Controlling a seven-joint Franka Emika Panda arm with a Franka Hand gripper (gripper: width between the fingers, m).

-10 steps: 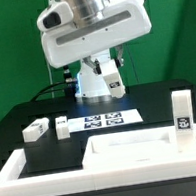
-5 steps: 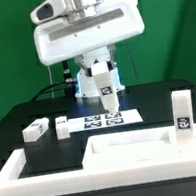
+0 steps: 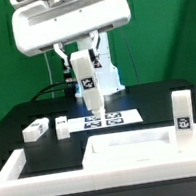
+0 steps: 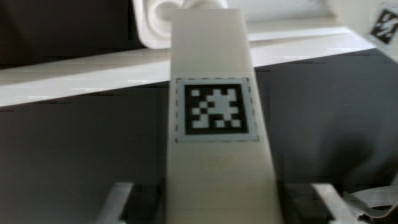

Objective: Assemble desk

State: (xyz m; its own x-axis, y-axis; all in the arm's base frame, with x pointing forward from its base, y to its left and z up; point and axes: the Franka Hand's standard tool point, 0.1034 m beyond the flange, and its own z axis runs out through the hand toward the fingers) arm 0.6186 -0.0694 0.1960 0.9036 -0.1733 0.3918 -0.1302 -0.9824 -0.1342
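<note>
My gripper (image 3: 83, 60) is shut on a white leg block (image 3: 88, 85) and holds it in the air above the marker board (image 3: 111, 116), its free end slightly tilted. In the wrist view the held leg (image 4: 214, 120) fills the middle with its tag facing the camera, between the fingers (image 4: 121, 202) of my gripper (image 4: 222, 206). The desk slab (image 3: 133, 148) lies flat at the front. Two legs (image 3: 35, 131) (image 3: 62, 127) lie at the exterior view's left. A fourth leg (image 3: 181, 109) stands upright at the right.
A long white raised border rim (image 3: 16, 174) runs along the front and left of the black table. The arm's white base (image 3: 109, 79) stands behind the marker board, with a green backdrop behind it.
The arm has swung toward the exterior view's left and risen, carrying the leg block with it. The leg now hangs higher and further left over the marker board.
</note>
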